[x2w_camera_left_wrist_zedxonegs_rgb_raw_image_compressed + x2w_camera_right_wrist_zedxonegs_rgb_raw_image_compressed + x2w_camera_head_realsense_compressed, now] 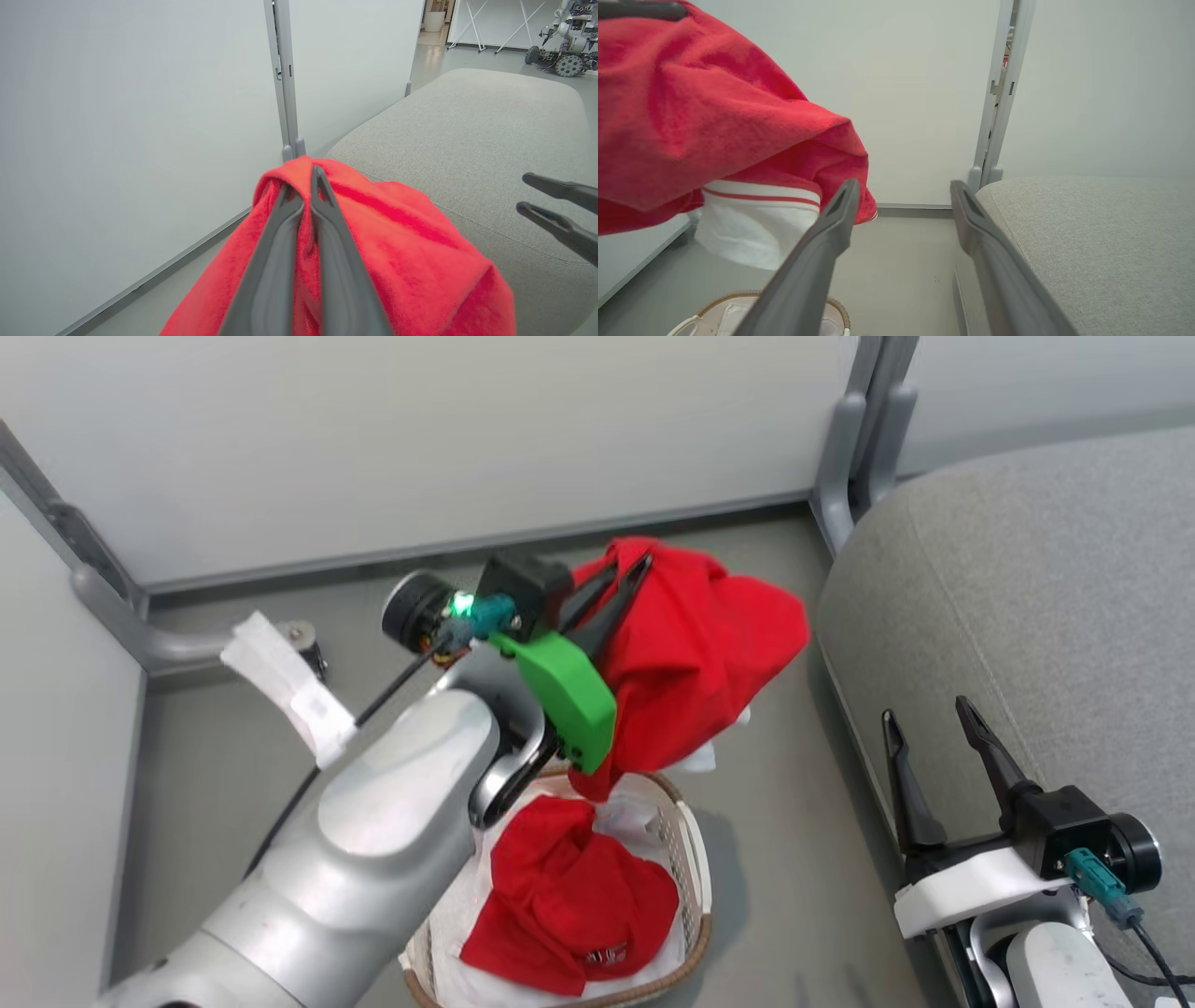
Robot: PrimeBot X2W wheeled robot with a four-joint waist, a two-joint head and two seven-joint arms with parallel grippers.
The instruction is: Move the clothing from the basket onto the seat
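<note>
A red garment (pixel 695 653) hangs in the air above the basket (pixel 695 887), pinched at its top by my left gripper (pixel 627 569), which is shut on it. The left wrist view shows that gripper (pixel 306 179) closed on the red cloth (pixel 397 252), with the grey seat (pixel 476 135) just beyond it. A second red garment (pixel 569 901) with a small printed mark lies in the basket on the white liner. My right gripper (pixel 922 717) stands open and empty at the seat's (pixel 1036 579) front edge. From the right wrist, the lifted garment (pixel 691 107) shows a white trim band.
Pale partition walls (pixel 420 439) with grey posts (pixel 854 439) close off the back and left. The grey floor (pixel 794 821) runs between basket and seat. Another robot (pixel 567 37) stands far off beyond the seat.
</note>
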